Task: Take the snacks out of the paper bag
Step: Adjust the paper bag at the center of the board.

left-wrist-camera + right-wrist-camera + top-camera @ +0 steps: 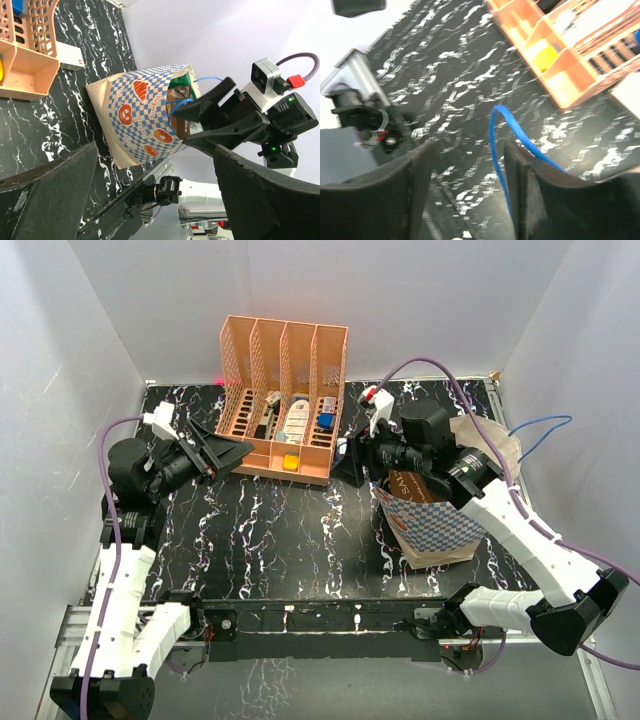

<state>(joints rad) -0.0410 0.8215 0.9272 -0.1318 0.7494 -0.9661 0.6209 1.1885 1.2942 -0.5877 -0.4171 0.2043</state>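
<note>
The right claw (181, 125), jaws partly apart and empty, hovers at the mouth of the paper bag (135, 117) with the snacks (180, 93) off to the side, likely needing a shift over, dip and pinch; the left claw (238, 454) stands wide open.

Orange perforated file rack (285, 390) upright at the far side of the black marbled tabletop (290, 540), beyond and between the left fingers (225, 453) and the right fingers (420, 185). In its low front trays: a yellow item (290, 463); in the slots behind: a blue item (326, 421), a white item (296, 418). Small white box (70, 56) flat on the tabletop, just beside the rack's end nearer the right fingers. White walls (400, 300) all round.
</note>
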